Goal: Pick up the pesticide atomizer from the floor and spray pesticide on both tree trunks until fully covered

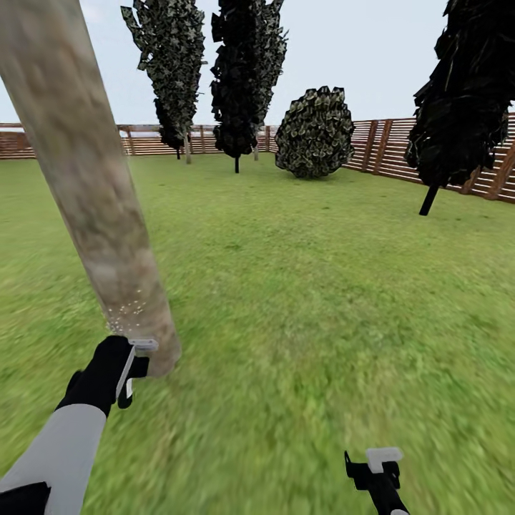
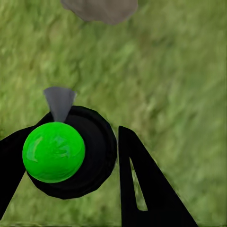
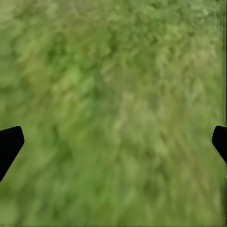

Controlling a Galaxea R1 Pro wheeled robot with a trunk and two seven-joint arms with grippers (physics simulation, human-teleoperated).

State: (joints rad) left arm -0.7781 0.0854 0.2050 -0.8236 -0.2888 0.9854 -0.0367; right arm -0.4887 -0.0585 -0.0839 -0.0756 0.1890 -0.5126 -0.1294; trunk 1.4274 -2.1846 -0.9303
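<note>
One tree trunk (image 1: 93, 193), thick, pale and mottled, leans across the left of the head view and meets the lawn (image 1: 300, 286) at its base. My left gripper (image 1: 136, 361) hangs right beside that base. It is shut on the pesticide atomizer (image 2: 54, 151), a black round bottle whose top shows bright green, with a grey nozzle pointing at the trunk's foot (image 2: 101, 9). Fine pale specks (image 1: 125, 311) dot the bark just above the gripper. My right gripper (image 1: 375, 465) is low at the right over grass, open, its fingers (image 3: 9, 144) wide apart and empty.
A brown slatted fence (image 1: 400, 154) closes the lawn at the back and right. Black cone-shaped trees (image 1: 247, 79), a jagged dark tree (image 1: 172, 64), a round dark bush (image 1: 315, 132) and another black tree (image 1: 465, 100) stand far off. Open grass lies ahead.
</note>
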